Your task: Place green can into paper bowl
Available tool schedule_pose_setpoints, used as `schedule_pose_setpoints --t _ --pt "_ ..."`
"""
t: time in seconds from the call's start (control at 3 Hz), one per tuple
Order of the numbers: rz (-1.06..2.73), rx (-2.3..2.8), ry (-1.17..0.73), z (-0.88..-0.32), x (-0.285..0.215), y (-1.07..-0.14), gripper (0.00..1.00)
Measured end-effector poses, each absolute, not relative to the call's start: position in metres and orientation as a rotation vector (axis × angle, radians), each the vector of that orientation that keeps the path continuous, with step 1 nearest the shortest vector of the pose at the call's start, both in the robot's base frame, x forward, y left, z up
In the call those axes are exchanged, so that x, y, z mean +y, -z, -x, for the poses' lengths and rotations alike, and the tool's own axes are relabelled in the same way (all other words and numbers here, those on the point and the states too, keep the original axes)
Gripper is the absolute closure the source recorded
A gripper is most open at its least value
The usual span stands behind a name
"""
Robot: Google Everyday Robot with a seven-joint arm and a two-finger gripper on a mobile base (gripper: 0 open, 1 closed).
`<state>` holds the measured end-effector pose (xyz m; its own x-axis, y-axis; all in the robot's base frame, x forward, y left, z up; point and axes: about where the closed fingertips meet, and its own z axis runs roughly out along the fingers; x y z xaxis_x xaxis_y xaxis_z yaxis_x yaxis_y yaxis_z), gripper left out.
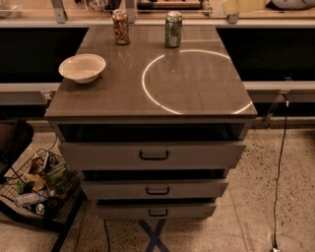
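Observation:
The green can (173, 29) stands upright at the back of the cabinet top, just behind a bright ring of light (162, 103). The paper bowl (82, 67) sits empty at the left side of the top, well apart from the can. My gripper (243, 6) shows as a pale yellowish shape at the upper edge of the view. It is up behind the cabinet, to the right of the green can, and touches nothing.
A brown-orange can (120, 27) stands upright at the back left, left of the green can. The grey cabinet (152, 156) has three partly open drawers. A wire basket of trash (37, 184) sits on the floor at the left. A cable (280, 162) hangs at the right.

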<state>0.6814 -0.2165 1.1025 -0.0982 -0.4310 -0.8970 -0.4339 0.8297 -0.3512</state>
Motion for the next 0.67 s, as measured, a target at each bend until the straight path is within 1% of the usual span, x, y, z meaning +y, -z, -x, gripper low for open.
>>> schedule_pose_setpoints --t 0.33,0.67 --pt "0.636 1.673 -0.041 -0.700 -0.200 -1.097 0.00" --pt "0.623 1.610 -0.115 -0.751 -0.159 -1.079 0.00"
